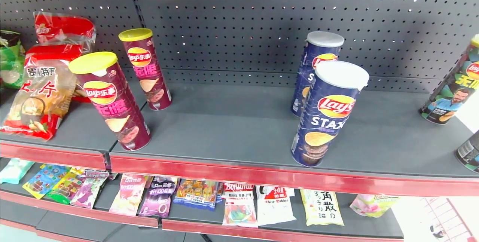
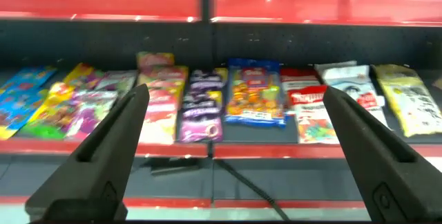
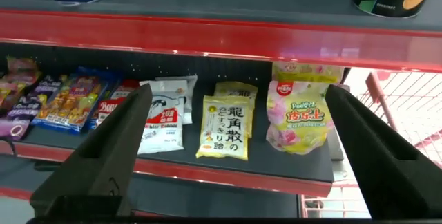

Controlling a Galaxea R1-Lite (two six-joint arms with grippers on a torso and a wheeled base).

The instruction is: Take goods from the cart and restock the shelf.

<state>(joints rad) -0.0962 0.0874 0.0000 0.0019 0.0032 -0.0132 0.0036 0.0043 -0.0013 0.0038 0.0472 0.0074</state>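
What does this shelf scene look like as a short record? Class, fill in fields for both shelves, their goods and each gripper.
upper shelf: front purple can, back purple can, front blue can, back blue can, all standing
far left: red snack bags
lower shelf: row of flat candy packets
left gripper: open, empty, facing the lower shelf
right gripper: open, empty, facing the lower shelf

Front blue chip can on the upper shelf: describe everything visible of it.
The front blue chip can is a tall tube with a white plastic lid on and chips pictured low down. It stands on its base near the grey shelf's red front edge, just ahead of a second blue can.
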